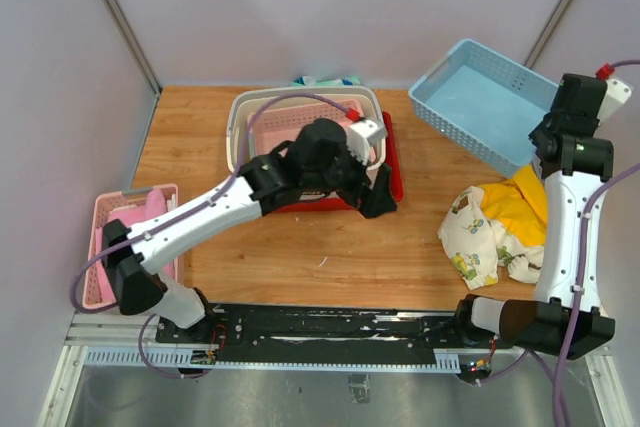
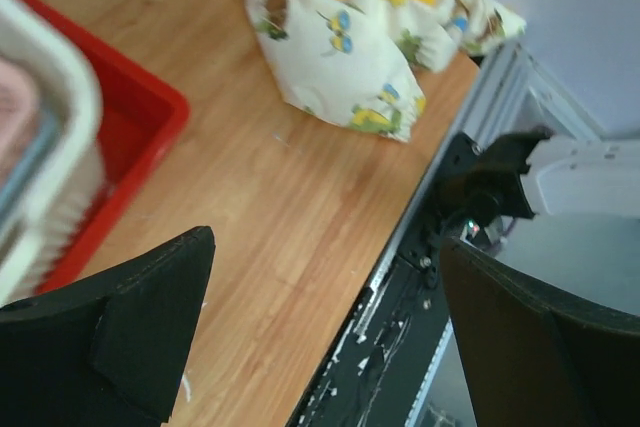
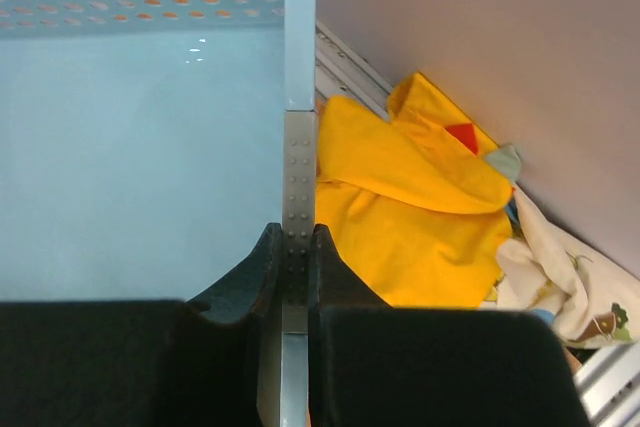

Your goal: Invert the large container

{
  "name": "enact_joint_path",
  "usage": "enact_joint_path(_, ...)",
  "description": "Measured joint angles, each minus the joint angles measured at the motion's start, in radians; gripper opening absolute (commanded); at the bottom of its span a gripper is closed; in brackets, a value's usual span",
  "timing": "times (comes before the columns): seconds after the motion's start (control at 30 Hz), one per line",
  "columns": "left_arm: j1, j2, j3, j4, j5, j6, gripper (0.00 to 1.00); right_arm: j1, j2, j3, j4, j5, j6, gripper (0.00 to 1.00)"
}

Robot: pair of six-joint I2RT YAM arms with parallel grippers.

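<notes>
Left pincer (image 2: pixel 330 337): spread wide, nothing between the fingers. In your top view it is well above the counter (image 1: pixel 330 257), just off the near right corner of the red tray (image 1: pixel 395 162). Its wrist camera shows bare wood between the fingers.

Right pincer (image 3: pixel 291 247): pressed together on the rim of the blue basket (image 3: pixel 150 147), pinching the wall from both sides. That basket is over the far right corner of the counter. Its base is lifted clear of the wood.

Large container (image 1: pixel 300 94): the cream perforated basket, upright and mouth up, at the far centre of the counter. It stands on the red tray with something pink (image 1: pixel 270 132) lying inside it. Neither pincer touches it. The left arm's wrist crosses over its near right part in the top view.

Other items you can note:
- A yellow garment (image 1: pixel 520 202) on the right side of the counter.
- A printed cream cloth (image 1: pixel 480 237) touching it, on its near side.
- A pink basket (image 1: pixel 100 202) at the left edge, beside the left arm's base.
</notes>
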Motion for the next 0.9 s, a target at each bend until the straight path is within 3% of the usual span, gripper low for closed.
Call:
enact_joint_path(0.2, -0.068, 0.24, 0.034, 0.08, 0.138, 0.03, 0.98, -0.162, -0.053, -0.054, -0.001, -0.035, 0.043, 0.0)
enact_joint_path(0.43, -0.039, 0.546, 0.155, 0.106, 0.108, 0.037, 0.98, -0.219, -0.057, -0.072, 0.003, -0.069, 0.046, 0.0)
enact_joint_path(0.67, 0.121, 0.576, 0.126, 0.217, 0.169, -0.032, 0.99, -0.219, -0.058, -0.142, 0.024, -0.153, 0.042, 0.0)
enact_joint_path(0.9, 0.316, 0.536, 0.029, 0.264, 0.098, -0.069, 0.99, -0.192, -0.018, -0.195, 0.048, -0.257, 0.034, 0.0)
